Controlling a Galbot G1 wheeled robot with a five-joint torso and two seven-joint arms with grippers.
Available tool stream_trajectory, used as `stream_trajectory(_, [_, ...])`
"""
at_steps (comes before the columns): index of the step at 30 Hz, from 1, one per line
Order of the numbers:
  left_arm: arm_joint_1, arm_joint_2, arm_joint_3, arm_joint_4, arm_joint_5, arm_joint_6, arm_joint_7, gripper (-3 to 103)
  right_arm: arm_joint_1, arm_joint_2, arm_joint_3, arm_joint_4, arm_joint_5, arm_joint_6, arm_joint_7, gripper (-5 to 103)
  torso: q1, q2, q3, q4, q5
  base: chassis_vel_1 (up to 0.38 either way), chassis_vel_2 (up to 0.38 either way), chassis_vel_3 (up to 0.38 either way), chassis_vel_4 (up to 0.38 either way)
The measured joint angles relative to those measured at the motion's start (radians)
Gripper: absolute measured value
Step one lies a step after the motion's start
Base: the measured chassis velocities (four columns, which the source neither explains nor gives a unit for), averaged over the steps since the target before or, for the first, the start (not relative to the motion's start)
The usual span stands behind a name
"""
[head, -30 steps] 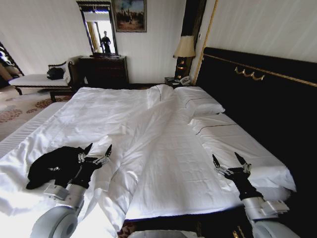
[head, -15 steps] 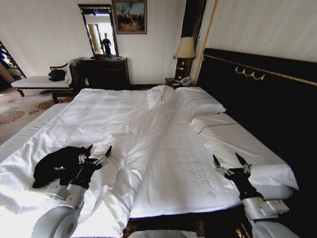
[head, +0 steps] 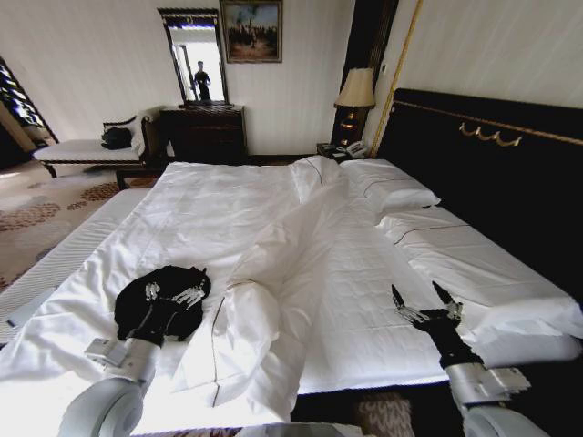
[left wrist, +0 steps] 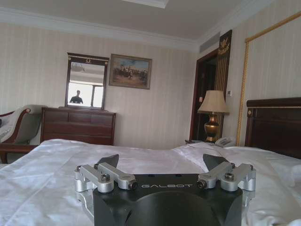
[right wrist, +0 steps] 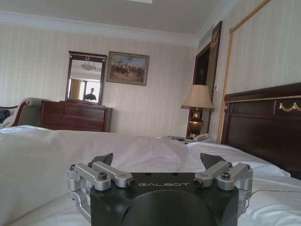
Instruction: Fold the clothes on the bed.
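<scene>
- Our left gripper [head: 175,293] hangs over the black T-shirt [head: 137,305] on the bed [head: 301,273], fingers spread.
- Our right gripper [head: 423,301] hovers apart, fingers spread too.

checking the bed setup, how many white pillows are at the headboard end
2 visible: one plump white fabric pillow nearer the brass table lamp, one flatter white pillow beside it toward the robot, both along the dark wooden headboard. The rumpled white duvet may hide others.
</scene>
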Motion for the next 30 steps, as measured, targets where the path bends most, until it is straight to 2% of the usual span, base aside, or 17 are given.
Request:
stream_trajectory(10, [-0.006,0.001,0.004,0.005,0.003,0.002,0.000,100,0.001,0.000,0.002,0.005,0.005,-0.002,0.006,100,0.000,0.000,0.000,0.0000,0.0001,0.364,0.372,-0.351,-0.366])
stream_trajectory(15, [-0.005,-0.001,0.004,0.007,0.004,0.002,0.000,100,-0.003,-0.018,0.015,0.037,0.069,-0.039,0.028,100,0.000,0.000,0.000,-0.0003,-0.0002,0.278,0.249,-0.284,-0.262])
stream_trajectory(17, [-0.003,-0.004,0.003,0.008,0.005,0.002,0.000,100,-0.007,-0.049,0.029,0.078,0.139,-0.090,0.043,100,0.000,0.000,0.000,-0.0002,-0.0009,0.129,0.144,-0.126,-0.156])
stream_trajectory(18, [-0.003,-0.004,0.003,0.008,0.005,0.002,0.000,100,-0.007,-0.049,0.029,0.078,0.139,-0.090,0.043,100,0.000,0.000,0.000,-0.0002,-0.0009,0.129,0.144,-0.079,-0.120])
stream_trajectory(19, [-0.002,-0.005,0.002,0.008,0.005,0.002,0.000,100,-0.010,-0.085,0.036,0.110,0.203,-0.148,0.053,100,0.000,0.000,0.000,-0.0003,-0.0009,0.069,0.050,-0.079,-0.045])
stream_trajectory(20, [0.001,-0.006,0.001,0.008,0.005,0.002,0.000,100,-0.009,-0.118,0.038,0.125,0.255,-0.184,0.059,100,0.000,0.000,0.000,0.0005,-0.0004,0.000,0.000,0.000,0.000])
stream_trajectory(22, [0.002,-0.008,-0.002,0.007,0.005,0.002,0.000,100,0.003,-0.191,0.045,0.153,0.374,-0.257,0.080,100,0.000,0.000,0.000,0.0004,0.0005,0.000,0.000,0.000,0.000])
stream_trajectory(23, [0.002,-0.008,-0.002,0.007,0.005,0.002,0.000,100,0.003,-0.191,0.045,0.153,0.374,-0.257,0.080,100,0.000,0.000,0.000,0.0004,0.0005,0.000,0.000,0.000,0.000])
stream_trajectory(24, [0.004,-0.009,-0.003,0.005,0.005,0.002,0.000,100,0.009,-0.224,0.050,0.164,0.439,-0.302,0.095,100,0.000,0.000,0.000,0.0006,0.0012,0.000,0.000,0.000,0.000])
stream_trajectory(26, [0.009,-0.011,-0.007,0.002,0.005,0.001,0.001,100,0.017,-0.278,0.058,0.169,0.530,-0.389,0.120,100,0.000,0.000,0.000,-0.0006,0.0014,-0.074,-0.055,0.037,0.044])
stream_trajectory(28, [0.014,-0.013,-0.011,0.002,0.005,0.000,0.001,100,0.028,-0.326,0.059,0.173,0.568,-0.451,0.130,100,0.000,0.000,0.000,-0.0003,0.0010,-0.059,-0.047,0.055,0.031])
stream_trajectory(30, [0.014,-0.015,-0.012,0.002,0.006,-0.001,0.001,100,0.036,-0.345,0.059,0.173,0.572,-0.474,0.136,100,0.000,0.000,0.000,0.0001,0.0009,-0.020,-0.009,0.027,0.015])
